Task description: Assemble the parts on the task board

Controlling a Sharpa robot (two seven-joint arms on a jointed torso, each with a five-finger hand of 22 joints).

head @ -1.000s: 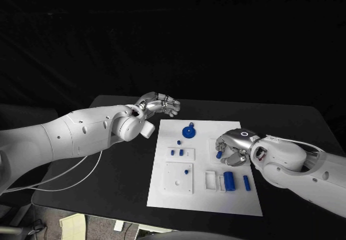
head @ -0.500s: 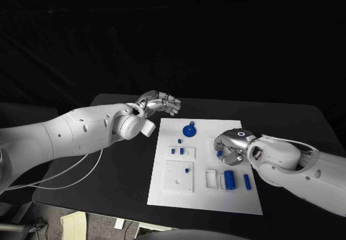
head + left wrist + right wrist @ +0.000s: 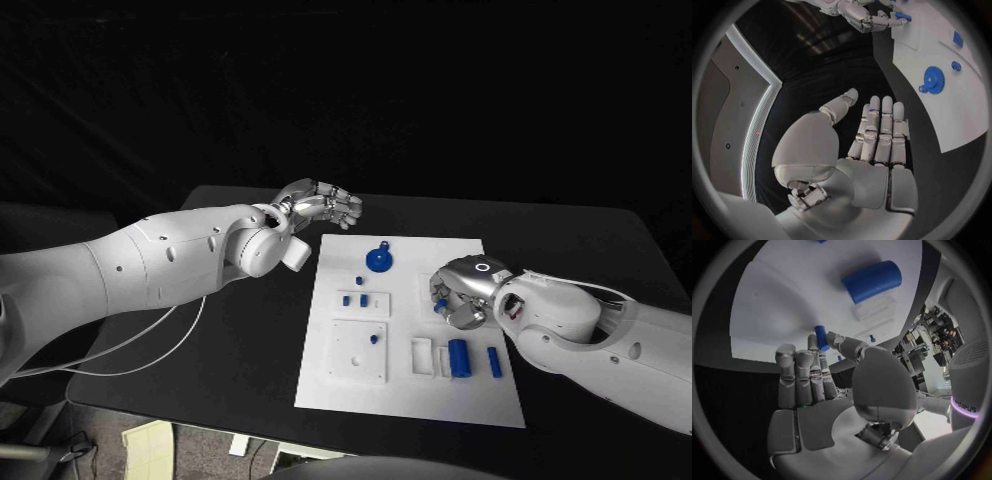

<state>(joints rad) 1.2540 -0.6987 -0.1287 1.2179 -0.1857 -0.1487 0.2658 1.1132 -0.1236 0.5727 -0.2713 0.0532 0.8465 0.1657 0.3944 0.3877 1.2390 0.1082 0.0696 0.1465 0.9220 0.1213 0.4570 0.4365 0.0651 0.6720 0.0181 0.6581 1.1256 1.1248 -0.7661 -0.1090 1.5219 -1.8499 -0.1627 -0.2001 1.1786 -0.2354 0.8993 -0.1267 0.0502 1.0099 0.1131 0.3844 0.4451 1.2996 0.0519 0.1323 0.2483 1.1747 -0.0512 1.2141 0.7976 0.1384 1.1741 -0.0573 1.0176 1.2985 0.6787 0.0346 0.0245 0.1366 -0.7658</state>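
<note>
The right hand [image 3: 459,298] pinches a small blue peg [image 3: 821,337] over the task board [image 3: 411,400], near the big blue cylinder [image 3: 459,358]; it should keep the peg upright and descend slowly. The left hand [image 3: 320,206] hovers beyond the board's far corner, fingers straight, holding nothing

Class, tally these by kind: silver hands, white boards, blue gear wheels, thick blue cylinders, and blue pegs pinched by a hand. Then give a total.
Silver robot hands: 2 (left hand, right hand)
White flat task board: 1
Blue toothed gear wheel: 1
Thick blue cylinder: 1
Small blue peg pinched by the right hand: 1
Total: 6
</note>
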